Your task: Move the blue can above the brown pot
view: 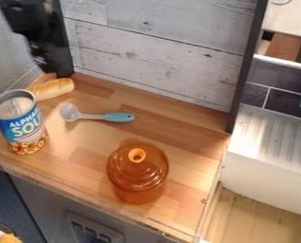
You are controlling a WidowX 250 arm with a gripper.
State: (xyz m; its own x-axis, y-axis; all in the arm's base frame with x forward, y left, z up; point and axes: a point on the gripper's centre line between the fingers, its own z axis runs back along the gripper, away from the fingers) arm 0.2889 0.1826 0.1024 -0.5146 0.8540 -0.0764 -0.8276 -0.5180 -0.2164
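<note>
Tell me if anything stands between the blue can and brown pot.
Nothing visible stands directly between the blue can and the brown pot; the spoon lies off that line, toward the plank wall.

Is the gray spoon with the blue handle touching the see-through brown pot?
Apart. The camera view shows bare wood between the gray spoon with the blue handle and the see-through brown pot.
</note>
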